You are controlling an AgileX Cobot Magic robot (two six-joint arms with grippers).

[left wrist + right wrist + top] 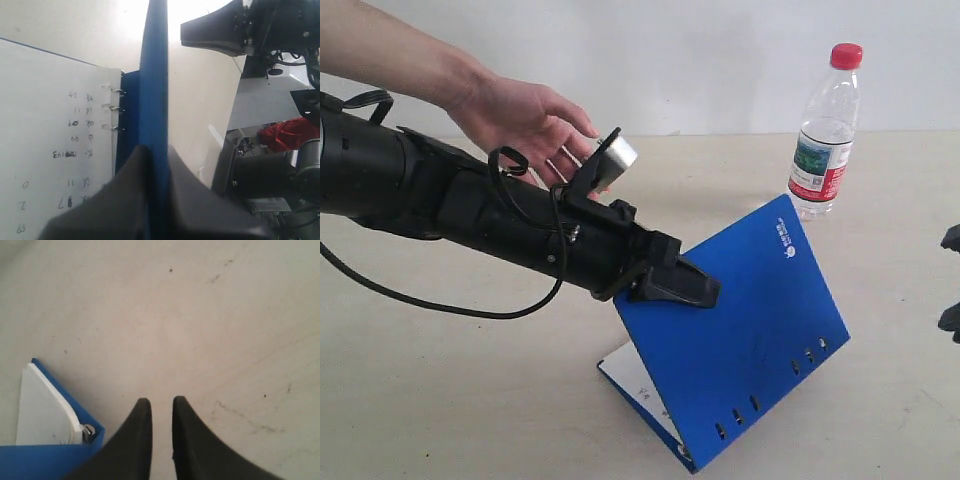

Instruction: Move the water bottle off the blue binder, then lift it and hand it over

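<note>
The blue binder point(740, 330) stands tilted on the table, its cover raised by one corner and white pages point(635, 380) showing beneath. My left gripper point(705, 292) is shut on the cover's upper edge; in the left wrist view the blue cover point(154, 75) runs between the left gripper point(157, 147) jaws, beside a handwritten page point(50, 125). The water bottle point(825, 140) stands upright on the table just behind the binder, off it. My right gripper point(159, 400) hovers over bare table, its jaws almost together with nothing between them; a binder corner point(50, 460) lies beside it.
A person's open hand point(520, 115) reaches in from the upper left, just behind my left arm's wrist camera point(615, 152). My right gripper point(952, 280) barely shows at the right edge. A white wall backs the beige table point(440, 400).
</note>
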